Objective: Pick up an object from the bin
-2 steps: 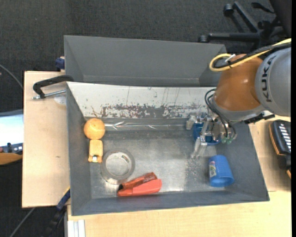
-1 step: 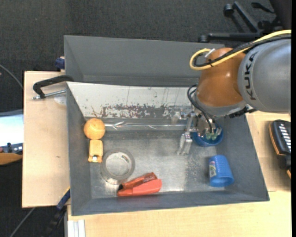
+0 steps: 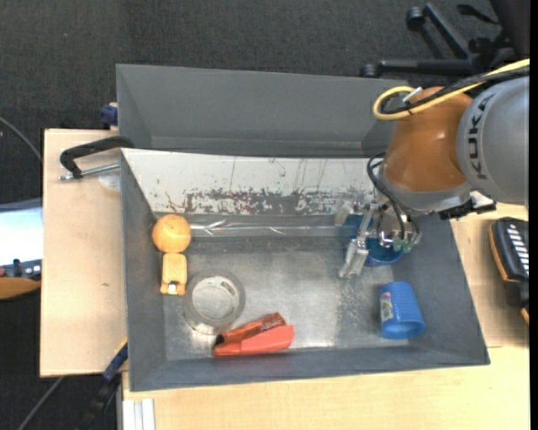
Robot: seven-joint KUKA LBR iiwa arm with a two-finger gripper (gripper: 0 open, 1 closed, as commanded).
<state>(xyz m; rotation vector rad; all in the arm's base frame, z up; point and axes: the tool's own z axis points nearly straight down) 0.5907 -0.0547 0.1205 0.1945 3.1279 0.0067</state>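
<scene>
Tool (image 3: 363, 248) low at the bin's (image 3: 252, 109) far right; open or closed, I cannot tell.
It may grasp the blue object at its fingers; the separate blue cup (image 3: 399, 311) lies nearer the front.

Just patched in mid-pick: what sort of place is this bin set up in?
Probably a robotics lab, not a factory floor: a grey KUKA arm over a grey metal bin of mismatched small things, dark carpet, and a black office-chair base.
</scene>
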